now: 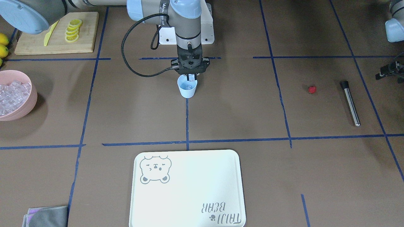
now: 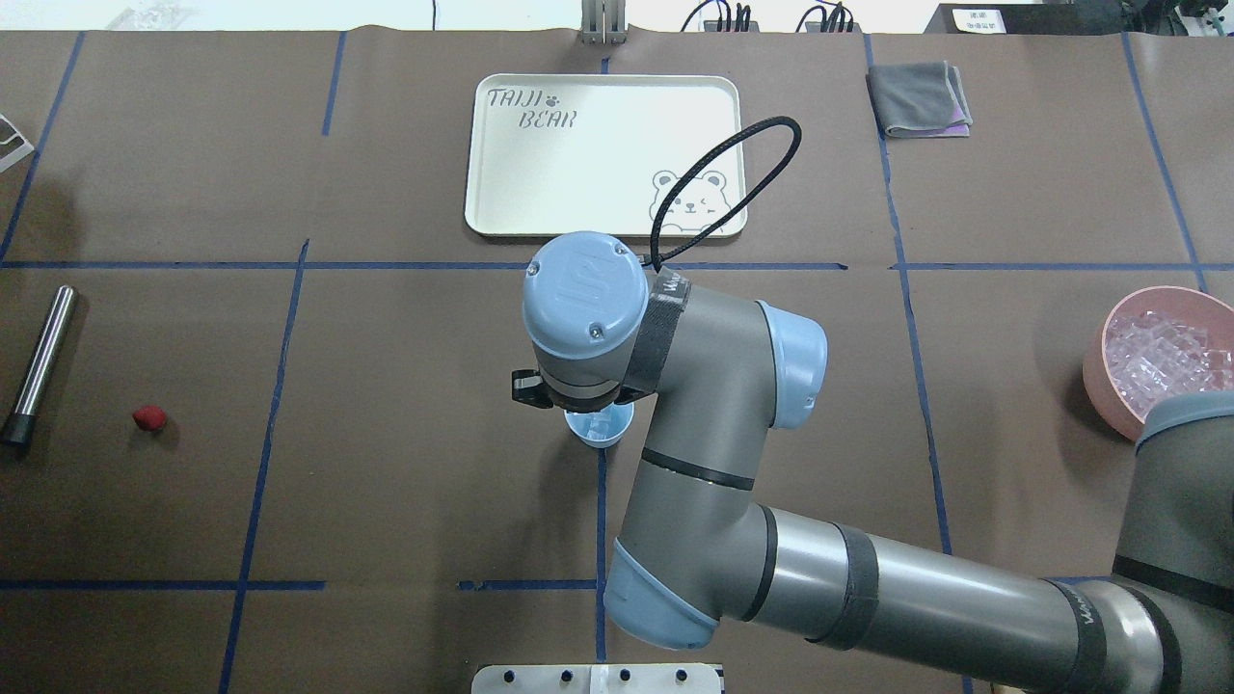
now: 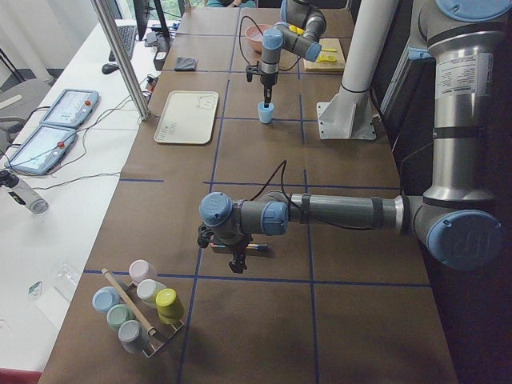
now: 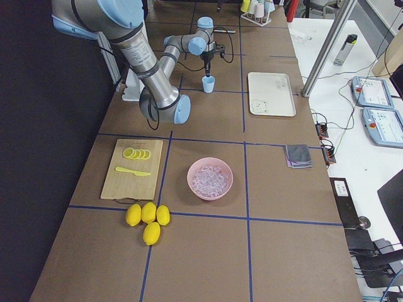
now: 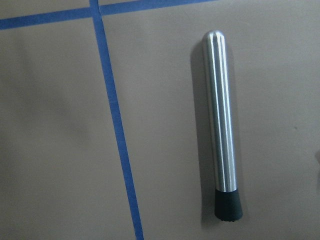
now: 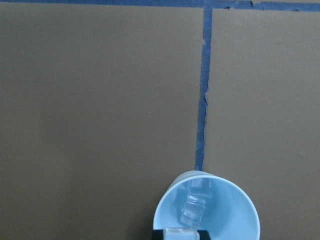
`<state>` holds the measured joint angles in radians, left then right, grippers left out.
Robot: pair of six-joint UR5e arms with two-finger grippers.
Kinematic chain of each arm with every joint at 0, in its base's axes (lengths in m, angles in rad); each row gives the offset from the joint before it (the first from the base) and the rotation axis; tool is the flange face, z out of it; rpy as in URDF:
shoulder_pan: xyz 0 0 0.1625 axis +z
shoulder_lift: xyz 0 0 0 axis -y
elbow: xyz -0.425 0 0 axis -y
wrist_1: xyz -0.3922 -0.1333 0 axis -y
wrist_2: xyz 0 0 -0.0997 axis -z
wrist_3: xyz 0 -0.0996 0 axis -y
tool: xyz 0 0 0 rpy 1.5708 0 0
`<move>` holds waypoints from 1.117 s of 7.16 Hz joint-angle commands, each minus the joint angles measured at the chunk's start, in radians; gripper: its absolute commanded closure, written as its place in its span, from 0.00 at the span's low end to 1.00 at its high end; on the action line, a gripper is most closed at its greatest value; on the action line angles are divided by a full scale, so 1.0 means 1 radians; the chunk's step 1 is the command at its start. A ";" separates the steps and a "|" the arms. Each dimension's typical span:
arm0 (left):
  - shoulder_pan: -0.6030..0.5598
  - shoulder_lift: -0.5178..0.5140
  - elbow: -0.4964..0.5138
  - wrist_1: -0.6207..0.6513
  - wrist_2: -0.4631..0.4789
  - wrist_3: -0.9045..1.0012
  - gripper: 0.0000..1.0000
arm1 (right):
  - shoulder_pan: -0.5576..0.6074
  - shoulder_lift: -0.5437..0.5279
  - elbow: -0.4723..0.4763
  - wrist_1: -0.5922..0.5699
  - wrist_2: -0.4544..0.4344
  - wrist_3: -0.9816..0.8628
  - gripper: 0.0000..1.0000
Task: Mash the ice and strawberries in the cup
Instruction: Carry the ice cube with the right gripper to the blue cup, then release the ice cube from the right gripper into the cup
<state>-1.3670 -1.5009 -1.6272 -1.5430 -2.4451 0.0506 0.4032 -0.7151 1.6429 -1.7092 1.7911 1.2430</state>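
Observation:
The pale blue cup (image 1: 187, 90) stands at the table's middle and also shows in the overhead view (image 2: 600, 431). My right gripper (image 1: 191, 77) hangs straight over the cup's rim, shut on a clear ice cube (image 6: 179, 233). More ice (image 6: 192, 210) lies inside the cup (image 6: 235, 215). The red strawberry (image 1: 312, 89) lies on the table far to my left, beside a steel muddler (image 1: 349, 102). My left gripper (image 1: 386, 73) hovers open and empty near the muddler (image 5: 220, 125), which fills the left wrist view.
A pink bowl (image 1: 26, 108) of ice sits on my right. A cutting board (image 1: 85, 34) with lemon slices and whole lemons (image 1: 3, 44) lie behind it. A white tray (image 1: 189, 195) and a grey cloth (image 1: 47, 217) lie at the far side.

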 commanded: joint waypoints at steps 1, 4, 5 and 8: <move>0.000 0.001 0.006 0.000 0.000 0.002 0.00 | 0.011 -0.001 -0.003 -0.004 -0.007 -0.011 1.00; 0.000 -0.001 0.006 0.000 0.001 0.002 0.00 | 0.025 -0.016 0.000 -0.006 -0.001 -0.014 1.00; 0.002 -0.001 0.006 0.000 0.001 0.002 0.00 | 0.025 -0.020 0.002 -0.006 0.001 -0.014 0.85; 0.002 -0.002 0.006 0.000 0.000 0.002 0.00 | 0.023 -0.029 0.009 -0.004 -0.006 0.003 0.03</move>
<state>-1.3653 -1.5023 -1.6214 -1.5432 -2.4446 0.0522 0.4267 -0.7448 1.6505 -1.7137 1.7850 1.2422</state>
